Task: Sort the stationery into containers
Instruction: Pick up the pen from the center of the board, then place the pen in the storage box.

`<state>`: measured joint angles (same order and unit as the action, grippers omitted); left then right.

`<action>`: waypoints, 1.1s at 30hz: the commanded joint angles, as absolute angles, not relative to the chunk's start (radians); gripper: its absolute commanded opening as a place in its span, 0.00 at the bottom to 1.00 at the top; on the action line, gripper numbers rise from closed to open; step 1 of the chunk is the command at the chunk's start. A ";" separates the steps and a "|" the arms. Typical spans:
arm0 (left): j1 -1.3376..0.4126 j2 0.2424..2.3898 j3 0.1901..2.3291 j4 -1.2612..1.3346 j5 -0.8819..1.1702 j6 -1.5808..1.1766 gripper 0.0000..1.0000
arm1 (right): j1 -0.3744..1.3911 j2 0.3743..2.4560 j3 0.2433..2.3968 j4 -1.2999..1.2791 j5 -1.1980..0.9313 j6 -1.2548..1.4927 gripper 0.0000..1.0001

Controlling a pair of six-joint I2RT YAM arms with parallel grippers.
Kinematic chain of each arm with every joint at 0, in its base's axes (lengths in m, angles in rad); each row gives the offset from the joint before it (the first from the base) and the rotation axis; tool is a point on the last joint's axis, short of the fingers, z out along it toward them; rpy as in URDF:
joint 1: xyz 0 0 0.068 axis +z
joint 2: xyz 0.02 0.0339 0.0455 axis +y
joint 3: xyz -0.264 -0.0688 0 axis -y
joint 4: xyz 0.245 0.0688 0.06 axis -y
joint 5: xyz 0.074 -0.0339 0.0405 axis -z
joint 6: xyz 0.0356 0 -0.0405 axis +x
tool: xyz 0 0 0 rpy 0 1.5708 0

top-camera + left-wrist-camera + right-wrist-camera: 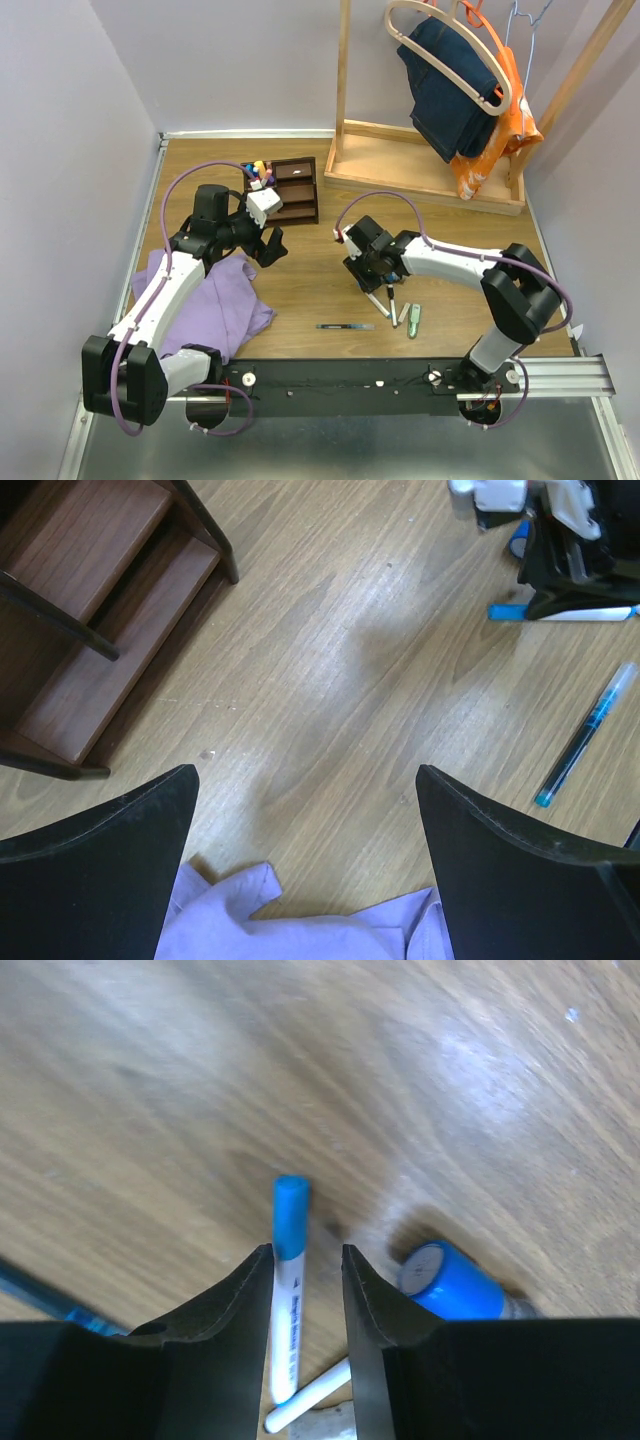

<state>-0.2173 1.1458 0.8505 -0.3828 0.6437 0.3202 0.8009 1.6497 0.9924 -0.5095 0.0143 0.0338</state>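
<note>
Left claw (305, 780) gapes over bare desk (330, 680) between organiser (90, 680) and cloth (300, 920). Right claw (307, 1252), narrowly parted, straddles a blue-capped pen (290, 1210), blue cylinder (450, 1285) beside.

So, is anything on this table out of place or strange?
A crumpled purple cloth lies on the left of the table, partly hidden by the left arm. It is not stationery, so it seems foreign to this sorting job. Nothing looks spilled or broken.
</note>
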 commanded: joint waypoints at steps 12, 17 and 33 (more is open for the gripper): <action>-0.213 1.177 0.865 -0.365 0.672 0.307 0.99 | 0.773 1.796 1.002 -0.489 -0.120 0.086 0.24; -0.213 1.184 0.870 -0.368 0.669 0.311 0.99 | 0.773 1.821 1.011 -0.503 -0.167 0.109 0.01; 0.167 1.202 1.026 -0.338 0.695 0.088 0.99 | 0.663 1.974 1.805 -0.480 -0.293 -0.106 0.01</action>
<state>0.0219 1.1858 0.9859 -0.3904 0.6891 0.2428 0.7242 1.8645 1.5753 -0.5365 -0.2104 -0.0292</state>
